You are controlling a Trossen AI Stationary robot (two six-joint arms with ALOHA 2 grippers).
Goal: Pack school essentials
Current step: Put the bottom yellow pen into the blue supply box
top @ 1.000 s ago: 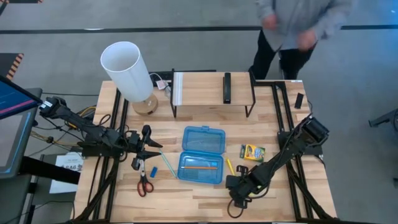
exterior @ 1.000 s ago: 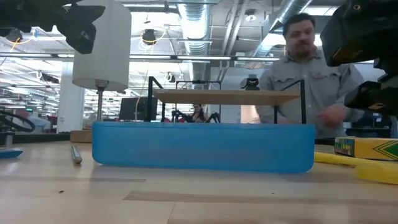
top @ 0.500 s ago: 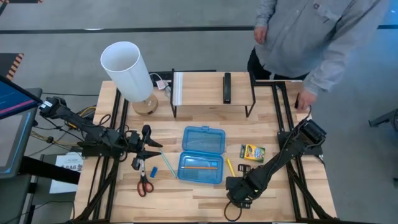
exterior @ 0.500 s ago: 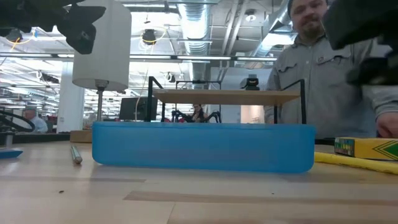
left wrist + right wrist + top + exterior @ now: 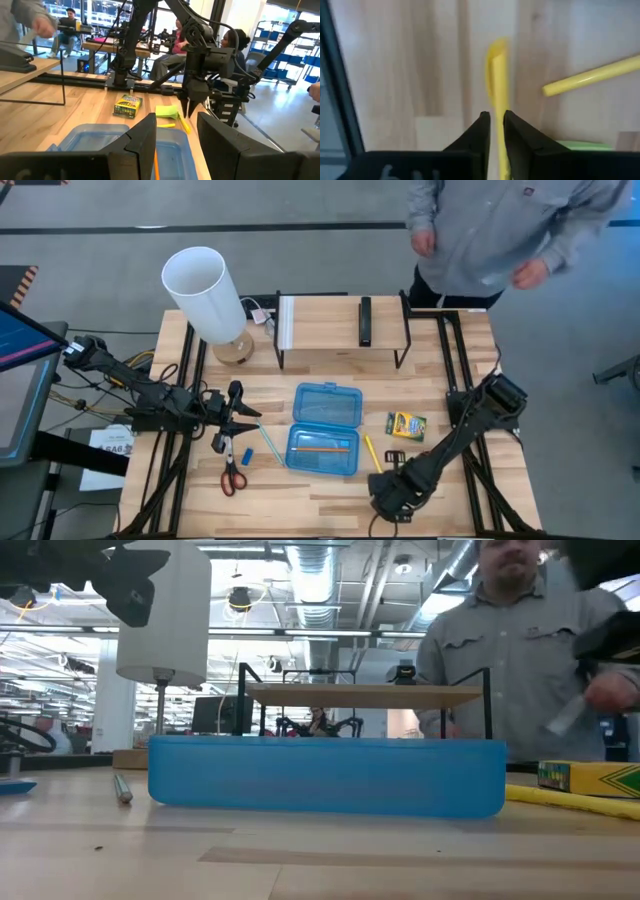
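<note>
The right gripper (image 5: 493, 131) is hanging at the near edge of the surface (image 5: 470, 480), at 5 o'clock from the blue case (image 5: 324, 430). Its fingers (image 5: 479, 131) are almost pressed together around a yellow pen (image 5: 497, 80) whose long axis is running straight forward between them; whether they are really pinching it, I cannot tell. The left gripper (image 5: 243, 418) is waiting at 9 o'clock, fingers spread.

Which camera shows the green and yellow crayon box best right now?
The high view: the green-yellow crayon box lies flat and unobstructed right of the blue translucent plastic case. The left wrist view shows it farther off, the low view only its side, the right wrist view nothing.
</note>
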